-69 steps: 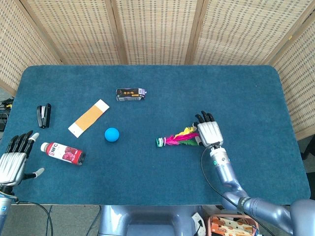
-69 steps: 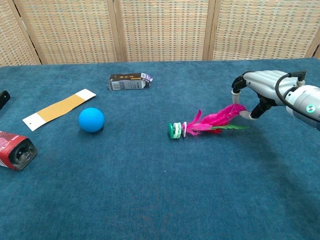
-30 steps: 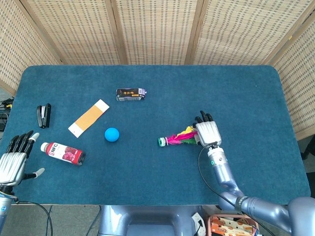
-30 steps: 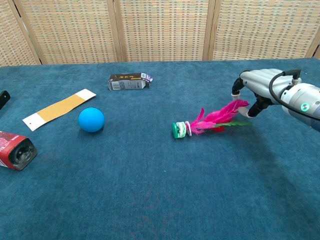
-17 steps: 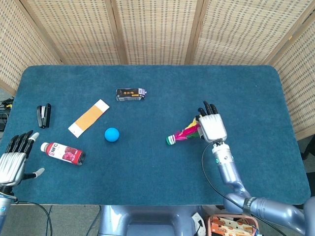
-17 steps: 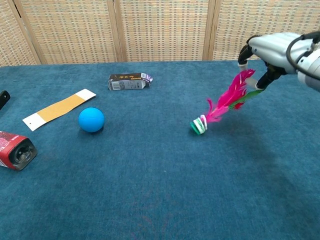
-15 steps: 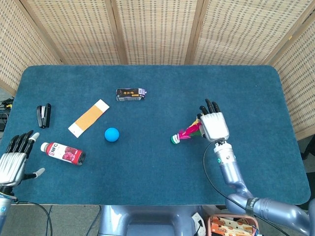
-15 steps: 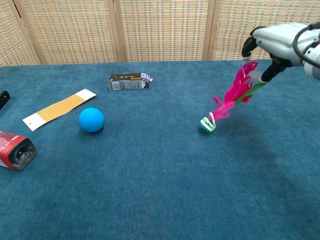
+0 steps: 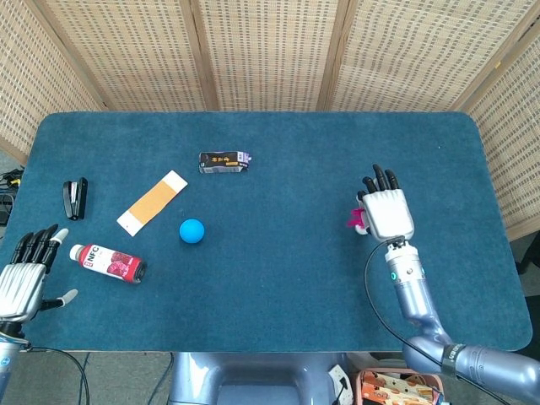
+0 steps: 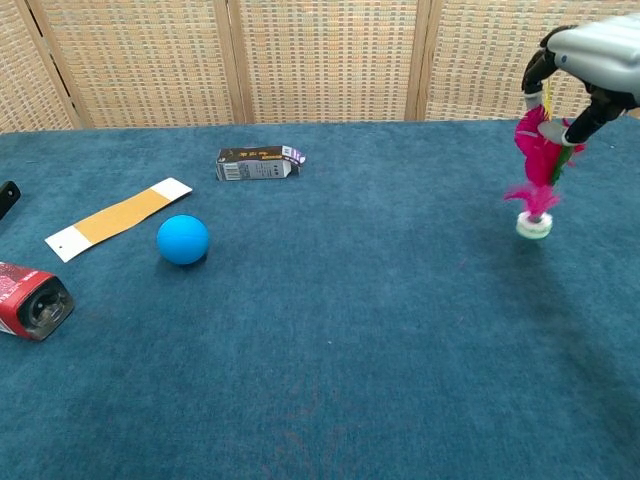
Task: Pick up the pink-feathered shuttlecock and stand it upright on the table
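The pink-feathered shuttlecock (image 10: pixel 538 165) hangs upright at the right of the table, white base (image 10: pixel 534 225) down and just above or at the cloth. My right hand (image 10: pixel 590 55) pinches the feather tips from above. In the head view the right hand (image 9: pixel 389 213) covers most of the shuttlecock (image 9: pixel 355 221), with only a bit of pink showing at its left edge. My left hand (image 9: pixel 23 276) rests open at the table's near left corner, holding nothing.
A blue ball (image 10: pixel 183 239), an orange and white card (image 10: pixel 118 217) and a small dark box (image 10: pixel 259 162) lie left of centre. A red bottle (image 9: pixel 107 262) and a black stapler (image 9: pixel 75 197) sit at the far left. The blue table (image 9: pixel 270 312) ends close behind the right hand.
The right hand has lifted and carried the shuttlecock to the right. The shuttlecock swung from lying on its side to hanging upright. The left hand has stayed put.
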Action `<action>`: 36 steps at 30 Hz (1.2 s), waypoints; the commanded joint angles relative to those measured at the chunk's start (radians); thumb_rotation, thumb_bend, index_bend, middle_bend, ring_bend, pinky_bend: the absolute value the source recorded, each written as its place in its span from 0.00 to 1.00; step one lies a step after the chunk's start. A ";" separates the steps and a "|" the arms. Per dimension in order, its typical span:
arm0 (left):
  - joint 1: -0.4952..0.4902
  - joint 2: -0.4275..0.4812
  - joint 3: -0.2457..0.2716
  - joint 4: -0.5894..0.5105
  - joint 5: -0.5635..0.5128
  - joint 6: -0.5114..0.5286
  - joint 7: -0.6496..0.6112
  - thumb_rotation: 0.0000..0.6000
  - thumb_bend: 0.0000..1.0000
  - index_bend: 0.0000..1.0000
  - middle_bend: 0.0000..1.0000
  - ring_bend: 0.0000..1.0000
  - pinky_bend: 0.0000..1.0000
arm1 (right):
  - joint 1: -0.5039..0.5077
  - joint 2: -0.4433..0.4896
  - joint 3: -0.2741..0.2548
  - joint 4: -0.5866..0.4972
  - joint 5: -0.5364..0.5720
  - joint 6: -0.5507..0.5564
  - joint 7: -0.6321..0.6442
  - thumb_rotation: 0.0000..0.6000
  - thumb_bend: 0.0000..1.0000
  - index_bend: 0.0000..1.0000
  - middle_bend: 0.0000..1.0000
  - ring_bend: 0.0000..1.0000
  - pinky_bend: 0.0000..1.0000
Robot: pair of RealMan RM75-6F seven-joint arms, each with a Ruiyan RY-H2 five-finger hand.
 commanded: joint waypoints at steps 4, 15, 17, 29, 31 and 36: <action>0.000 0.001 -0.001 0.002 -0.003 -0.003 -0.003 1.00 0.09 0.00 0.00 0.00 0.00 | -0.002 -0.031 -0.024 0.048 0.016 -0.020 0.027 1.00 0.44 0.58 0.23 0.00 0.12; 0.000 0.000 0.000 -0.001 -0.001 -0.002 0.001 1.00 0.09 0.00 0.00 0.00 0.00 | -0.002 -0.017 -0.029 0.031 -0.011 0.003 0.035 1.00 0.44 0.58 0.23 0.00 0.12; 0.001 0.000 0.001 -0.003 0.003 0.002 0.002 1.00 0.09 0.00 0.00 0.00 0.00 | -0.004 -0.009 -0.033 0.020 -0.007 0.003 0.029 1.00 0.44 0.57 0.23 0.00 0.11; 0.002 0.005 -0.001 -0.002 0.001 0.002 -0.009 1.00 0.10 0.00 0.00 0.00 0.00 | -0.021 0.119 -0.031 -0.124 0.054 0.071 -0.087 1.00 0.25 0.05 0.00 0.00 0.00; 0.002 0.005 -0.001 -0.002 0.002 0.004 -0.011 1.00 0.10 0.00 0.00 0.00 0.00 | -0.051 0.160 -0.040 -0.156 0.035 0.095 -0.058 1.00 0.23 0.02 0.00 0.00 0.00; 0.004 0.005 0.000 -0.005 0.008 0.009 -0.007 1.00 0.10 0.00 0.00 0.00 0.00 | -0.157 0.247 -0.091 -0.185 -0.070 0.160 0.094 1.00 0.21 0.00 0.00 0.00 0.00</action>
